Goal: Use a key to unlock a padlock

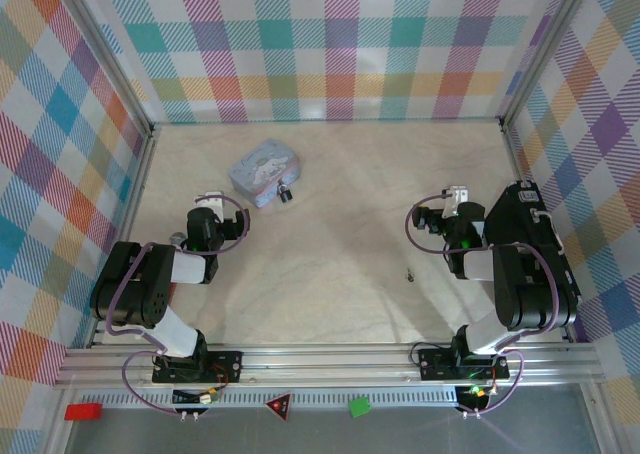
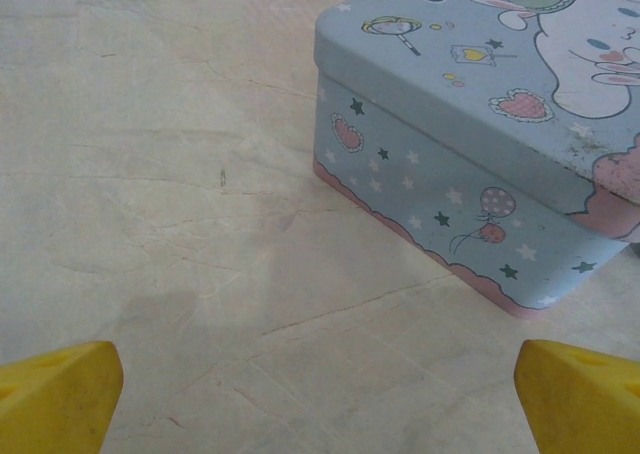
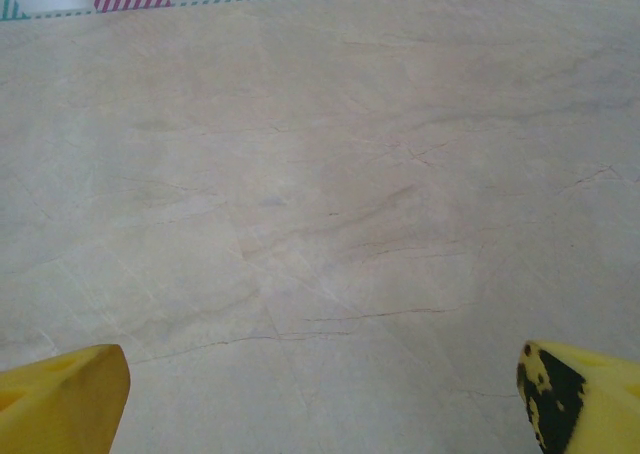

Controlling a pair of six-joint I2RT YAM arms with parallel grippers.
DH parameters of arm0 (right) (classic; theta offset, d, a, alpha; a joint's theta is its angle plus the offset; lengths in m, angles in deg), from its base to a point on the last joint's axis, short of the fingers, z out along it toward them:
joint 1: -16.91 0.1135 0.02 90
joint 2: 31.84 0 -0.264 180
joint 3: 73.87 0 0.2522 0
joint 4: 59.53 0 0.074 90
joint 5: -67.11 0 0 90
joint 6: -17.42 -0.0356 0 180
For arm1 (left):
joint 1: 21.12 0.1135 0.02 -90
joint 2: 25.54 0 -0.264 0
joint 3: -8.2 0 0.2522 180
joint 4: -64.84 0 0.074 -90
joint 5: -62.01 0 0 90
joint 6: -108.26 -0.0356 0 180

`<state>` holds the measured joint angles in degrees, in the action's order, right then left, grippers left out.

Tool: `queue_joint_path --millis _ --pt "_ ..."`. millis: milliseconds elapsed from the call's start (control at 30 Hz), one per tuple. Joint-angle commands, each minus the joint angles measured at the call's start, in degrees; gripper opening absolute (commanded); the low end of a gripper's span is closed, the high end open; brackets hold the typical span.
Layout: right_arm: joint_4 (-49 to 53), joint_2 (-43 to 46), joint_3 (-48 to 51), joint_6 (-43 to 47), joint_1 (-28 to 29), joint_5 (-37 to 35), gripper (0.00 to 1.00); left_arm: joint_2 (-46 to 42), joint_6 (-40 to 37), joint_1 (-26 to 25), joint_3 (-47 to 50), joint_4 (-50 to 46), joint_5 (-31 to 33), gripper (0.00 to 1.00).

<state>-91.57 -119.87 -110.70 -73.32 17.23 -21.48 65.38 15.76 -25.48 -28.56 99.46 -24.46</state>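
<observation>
The tiny black padlock [image 1: 286, 193] with its silvery shackle hangs at the front right of the pale blue cartoon tin [image 1: 264, 172], a little left of centre. The small dark key [image 1: 410, 273] lies flat on the table, right of centre. My left gripper [image 1: 207, 208] sits just left of the tin, open and holding nothing; in the left wrist view its yellow fingertips [image 2: 60, 394] stand wide apart with the tin [image 2: 480, 124] ahead to the right. My right gripper [image 1: 432, 217] is open above bare table, behind and to the right of the key, its yellow fingertips [image 3: 65, 399] wide apart.
Checked walls [image 1: 340, 44] enclose the marble-patterned table [image 1: 340, 234] on three sides. An aluminium rail [image 1: 330, 364] runs along the near edge by both arm bases. Small red, dark and green markers [image 1: 358, 406] lie beyond the rail.
</observation>
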Motion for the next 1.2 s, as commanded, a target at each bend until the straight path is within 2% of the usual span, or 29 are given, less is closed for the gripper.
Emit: queue_joint_path --millis 0,67,167,300,367,467,533,600,667,700,733,800,933,1000,1033,1167 --pt "-1.6 2.3 0.3 2.6 0.6 3.5 0.99 -3.8 -1.5 0.0 3.3 5.1 -2.4 1.00" --pt "-1.0 6.7 2.2 3.3 1.4 3.5 0.99 -6.9 -0.9 -0.1 7.2 9.4 -0.6 1.00" --pt "12.4 15.8 0.1 2.7 2.1 4.9 0.99 -14.4 -0.2 -0.3 10.4 9.3 0.1 1.00" --pt "20.2 27.2 -0.4 1.1 4.4 8.8 0.99 -30.1 3.1 -1.1 6.9 -10.4 -0.7 1.00" --pt "24.0 31.9 -2.3 -1.7 4.7 11.7 0.99 -37.7 7.5 -1.3 4.1 -19.8 0.1 1.00" --pt "32.7 37.2 -7.4 -6.7 4.8 15.3 0.99 -46.8 18.1 -1.3 -2.0 -36.0 3.4 1.00" --pt "40.3 39.7 -11.5 -12.5 4.7 12.9 0.99 -50.6 26.8 -1.3 -7.2 -48.6 8.6 1.00" --pt "49.5 41.6 -15.6 -20.4 4.8 5.7 0.99 -52.2 33.5 -1.3 -11.6 -59.1 11.0 1.00" --pt "62.5 42.6 -20.0 -29.9 4.8 -3.2 0.99 -52.7 34.6 -1.3 -13.8 -63.7 9.7 1.00" --pt "67.6 43.1 -21.6 -33.5 4.6 -6.0 0.99 -52.8 35.4 -1.3 -14.9 -68.7 9.8 1.00" --pt "68.9 43.7 -21.7 -33.5 4.4 -6.1 0.99 -52.8 36.6 -1.3 -15.7 -72.1 10.3 1.00" --pt "68.4 45.4 -20.1 -29.6 4.4 -0.1 0.99 -52.9 36.5 -1.3 -15.4 -75.0 8.2 1.00" --pt "73.1 43.9 -18.8 -28.6 4.9 7.5 0.99 -52.5 32.7 -1.3 -10.6 -71.6 -5.4 1.00" --pt "79.4 39.9 -20.5 -28.4 6.7 6.8 1.00 -51.3 32.0 -2.1 -8.5 -70.0 -9.8 1.00" --pt "81.9 37.9 -21.1 -28.7 8.7 4.9 1.00 -50.3 31.9 -3.1 -8.1 -70.0 -10.1 1.00" --pt "85.1 33.9 -19.5 -31.4 16.6 -1.6 0.99 -46.5 28.2 -10.5 -7.4 -69.9 -6.7 1.00"
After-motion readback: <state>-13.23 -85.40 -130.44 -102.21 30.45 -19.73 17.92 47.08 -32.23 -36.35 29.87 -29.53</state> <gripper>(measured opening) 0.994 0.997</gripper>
